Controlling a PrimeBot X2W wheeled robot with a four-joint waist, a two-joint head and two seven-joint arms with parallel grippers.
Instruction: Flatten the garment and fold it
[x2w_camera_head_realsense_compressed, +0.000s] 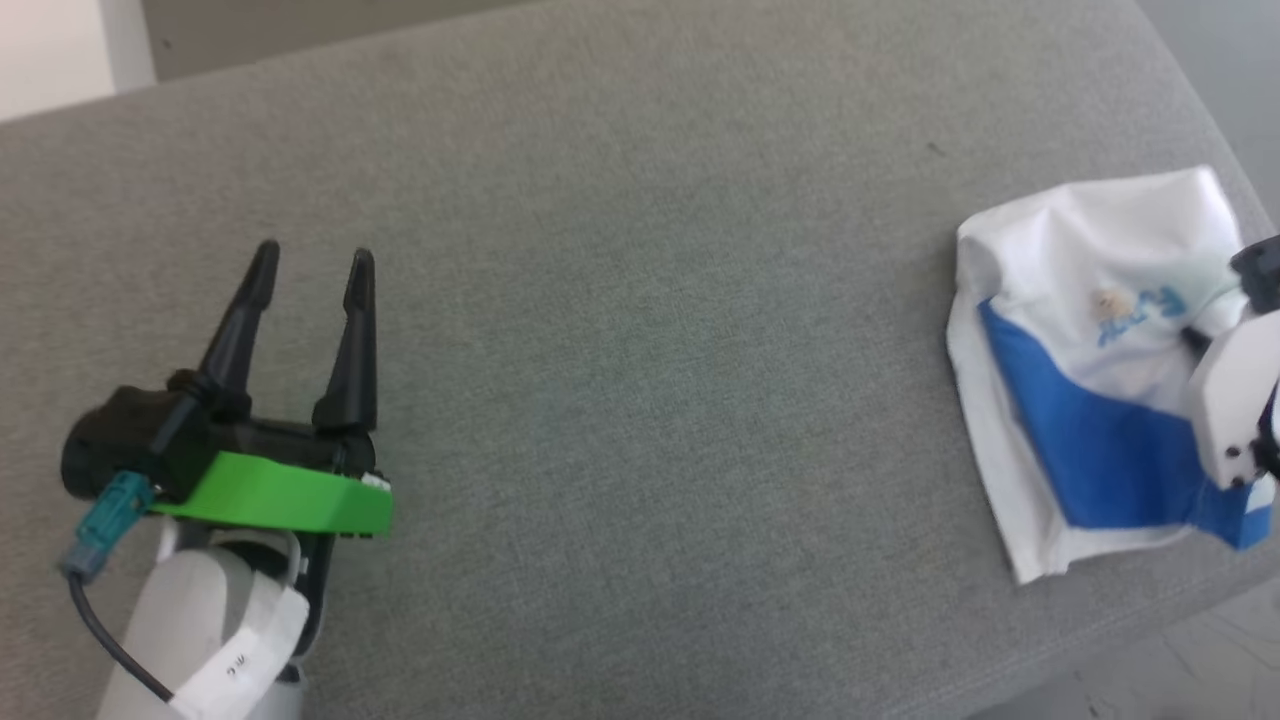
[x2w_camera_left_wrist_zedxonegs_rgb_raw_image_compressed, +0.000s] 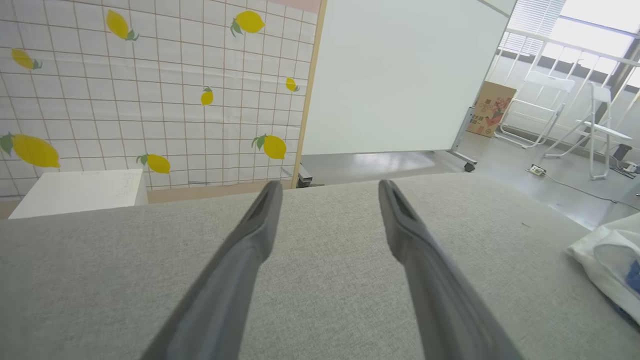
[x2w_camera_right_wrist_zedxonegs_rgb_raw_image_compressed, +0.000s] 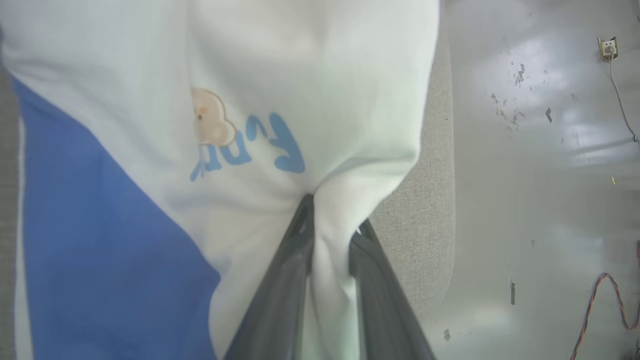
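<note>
At the tabletop's (x2w_camera_head_realsense_compressed: 640, 350) right edge, the right end effector (x2w_camera_right_wrist_zedxonegs_rgb_raw_image_compressed: 334, 215) pinches a fold of the folded white-and-blue T-shirt (x2w_camera_head_realsense_compressed: 1060, 260) lying there, probably to set it aside. Over the tabletop's left side, the left end effector (x2w_camera_head_realsense_compressed: 315, 250) hangs wide open, empty.

Garment (x2w_camera_head_realsense_compressed: 1060, 290): white with blue panel, beige emblem and pale-blue lettering. Surface (x2w_camera_head_realsense_compressed: 640, 350): grey weave. Backdrop (x2w_camera_left_wrist_zedxonegs_rgb_raw_image_compressed: 150, 90): white grid, yellow lemons.
</note>
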